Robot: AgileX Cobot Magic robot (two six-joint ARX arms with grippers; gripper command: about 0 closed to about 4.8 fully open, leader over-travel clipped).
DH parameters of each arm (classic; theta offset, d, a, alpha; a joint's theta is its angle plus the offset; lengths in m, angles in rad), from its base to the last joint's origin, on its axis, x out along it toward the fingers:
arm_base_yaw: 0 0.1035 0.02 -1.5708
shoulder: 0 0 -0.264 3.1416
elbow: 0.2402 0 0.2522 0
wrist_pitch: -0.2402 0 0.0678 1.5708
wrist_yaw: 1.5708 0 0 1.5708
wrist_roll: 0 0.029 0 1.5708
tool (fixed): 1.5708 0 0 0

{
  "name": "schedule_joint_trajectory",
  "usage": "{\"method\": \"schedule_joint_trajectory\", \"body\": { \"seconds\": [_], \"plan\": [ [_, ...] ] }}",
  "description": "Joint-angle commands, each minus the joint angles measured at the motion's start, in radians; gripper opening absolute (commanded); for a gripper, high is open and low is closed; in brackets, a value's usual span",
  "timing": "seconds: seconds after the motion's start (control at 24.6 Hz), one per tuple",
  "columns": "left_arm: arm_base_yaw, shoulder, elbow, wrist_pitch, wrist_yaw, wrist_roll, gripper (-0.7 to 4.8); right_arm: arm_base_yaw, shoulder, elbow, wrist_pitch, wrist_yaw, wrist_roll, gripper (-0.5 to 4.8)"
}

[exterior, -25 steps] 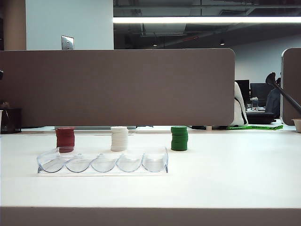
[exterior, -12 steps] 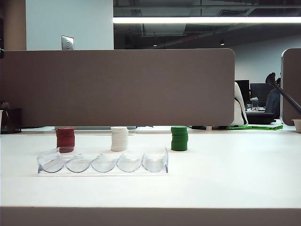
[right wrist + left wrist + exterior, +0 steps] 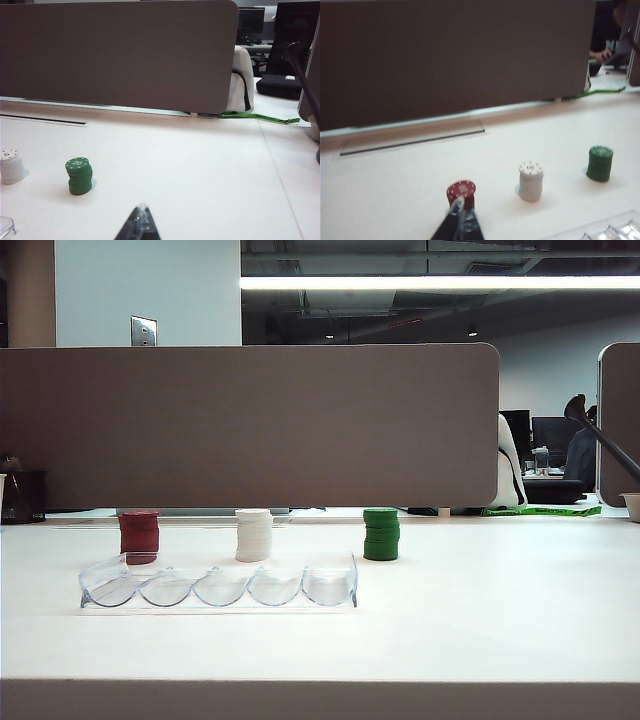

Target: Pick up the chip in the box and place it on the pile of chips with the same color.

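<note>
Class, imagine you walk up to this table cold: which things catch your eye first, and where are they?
Three chip stacks line the far side: red pile of chips left, white stack middle, green stack right. In front lies the clear box, no chip visible inside. The left gripper and right gripper, both shut, show only in wrist views.

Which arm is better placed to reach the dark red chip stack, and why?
Left. The left gripper, shut, points straight at the red pile; the right gripper faces the green stack instead.
</note>
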Motion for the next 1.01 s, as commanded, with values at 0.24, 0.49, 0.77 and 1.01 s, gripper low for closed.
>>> {"method": "schedule_joint_trajectory", "body": {
  "seconds": [0.24,0.49,0.77,1.01],
  "plan": [
    [0.006,-0.175,0.002,-0.181,-0.018,-0.006,-0.06,-0.001,0.0,0.002,0.033,0.001,-0.014,-0.06],
    [0.007,-0.175,-0.001,-0.211,-0.018,-0.007,-0.06,-0.029,0.0,0.002,0.042,0.047,-0.021,-0.06],
    [0.006,-0.175,-0.08,-0.096,0.032,-0.003,-0.06,-0.044,0.0,-0.002,0.048,0.038,-0.032,-0.06],
    [0.006,-0.175,-0.083,-0.152,0.023,0.05,-0.06,-0.043,0.0,-0.074,0.143,0.0,-0.02,-0.06]
  ]
}}
